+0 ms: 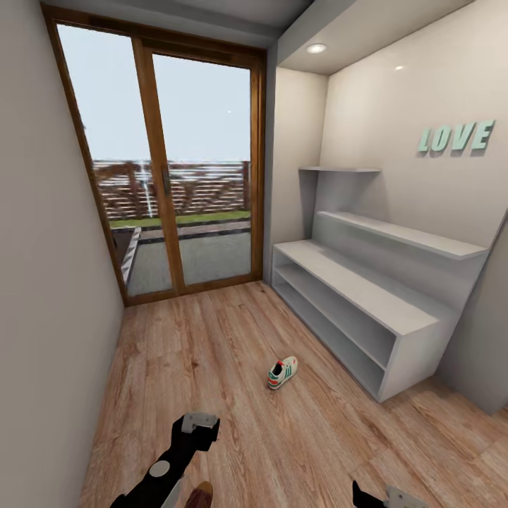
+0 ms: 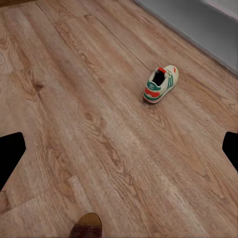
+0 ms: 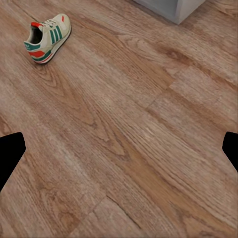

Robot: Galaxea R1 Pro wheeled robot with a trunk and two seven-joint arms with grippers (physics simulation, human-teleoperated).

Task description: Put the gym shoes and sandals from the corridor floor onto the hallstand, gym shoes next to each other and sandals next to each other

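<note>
Lying ahead of both open grippers: gym shoe [image 1: 283, 372].

The sneaker [image 1: 283, 372] is white with green side stripes, red accents and a dark inside. It lies on the floor [image 1: 212, 367] of light brown planks with darker grain, near the pale-grey shoe rack [image 1: 367, 300]. Above the rack, mint-green letters [image 1: 455, 137] mark the cream wall. The door frame [image 1: 152, 169] is brown wood.

A wood-framed glass door [image 1: 169, 183] stands left of the mint LOVE lettering [image 1: 455, 137].
</note>
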